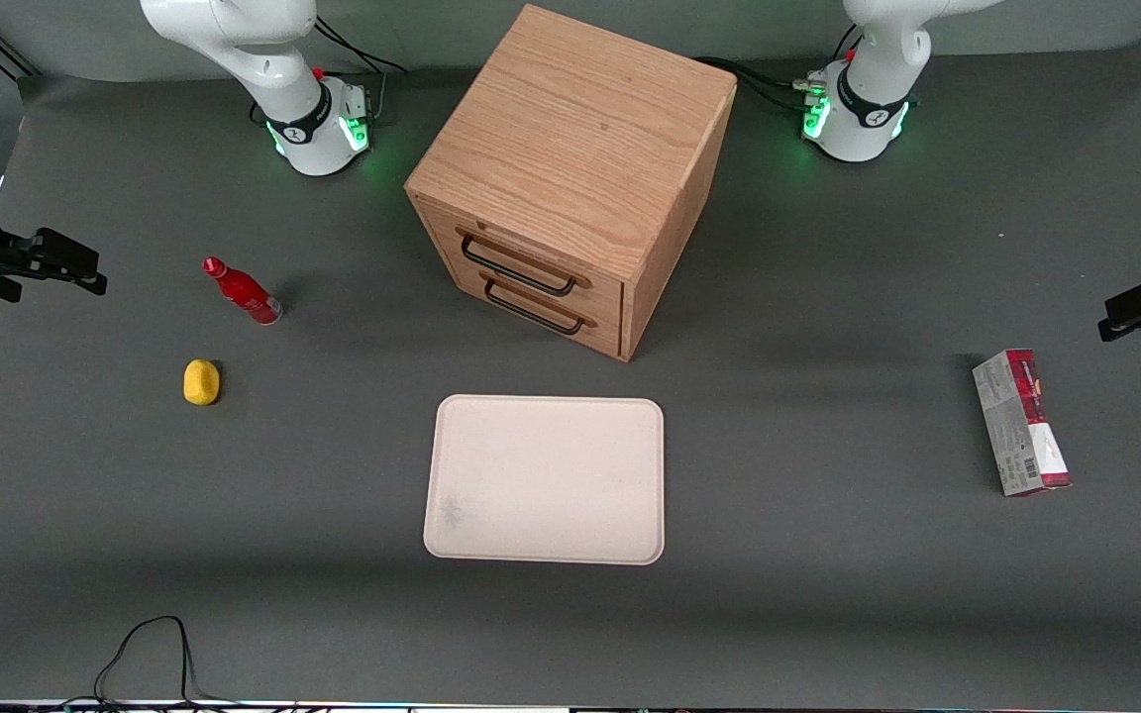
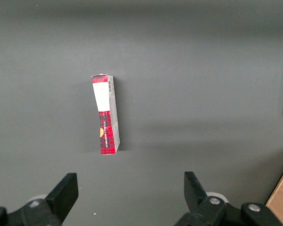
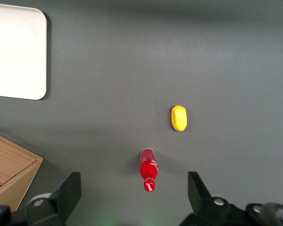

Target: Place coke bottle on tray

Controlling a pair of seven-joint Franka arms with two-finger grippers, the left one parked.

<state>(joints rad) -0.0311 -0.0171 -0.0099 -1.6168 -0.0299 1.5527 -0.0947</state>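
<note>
Two black fingers (image 3: 66,193) of the pincer (image 3: 132,197) stand wide apart with nothing between them, hanging above the tabletop (image 1: 828,614) at the working arm's end, over the coke bottle (image 1: 243,291). That small red bottle lies on the tabletop, well apart from the tray (image 1: 547,479), with its cap showing between the spread fingers in the right wrist view. One yellow lump (image 1: 201,382) lies near the bottle, closer to the front camera. The cream tray lies flat in the middle of the tabletop, in front of the wooden drawer cabinet (image 1: 570,178) and nearer the front camera than it. A red-and-grey carton (image 1: 1021,422) lies toward the parked arm's end.
</note>
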